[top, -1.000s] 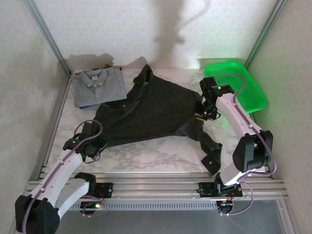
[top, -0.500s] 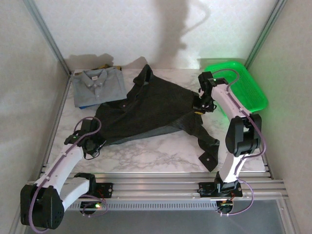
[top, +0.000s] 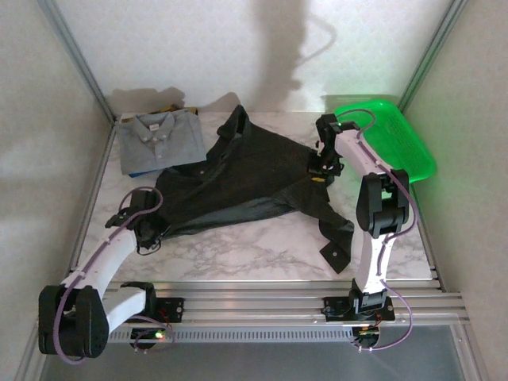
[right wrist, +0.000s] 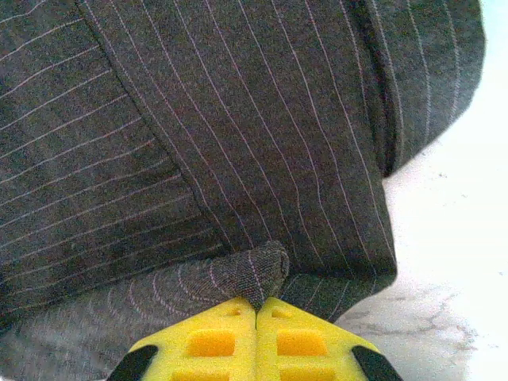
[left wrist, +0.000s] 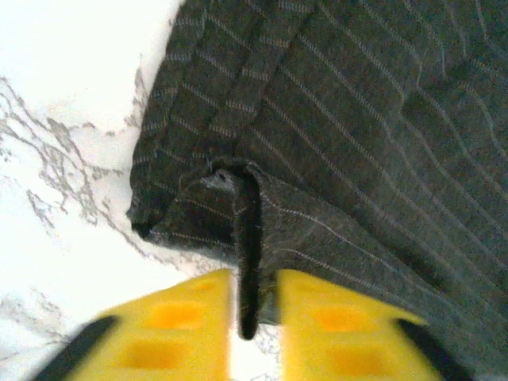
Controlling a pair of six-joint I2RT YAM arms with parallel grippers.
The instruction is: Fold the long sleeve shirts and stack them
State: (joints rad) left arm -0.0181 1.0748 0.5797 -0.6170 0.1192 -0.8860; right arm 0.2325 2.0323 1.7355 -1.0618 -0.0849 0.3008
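Black shirt cloth is pinched at its far right edge by the right gripper, jaws clenched on a small nub of fabric. At the near left corner the left gripper has its jaws slightly parted, a ridge of cloth standing loose between them. This shirt lies spread and rumpled mid-counter, one sleeve trailing near right; the folded grey shirt sits far left. Fabric looks light, limp and likely to slide, so it is best held at hems, seams or cuffs, where layers bunch thick.
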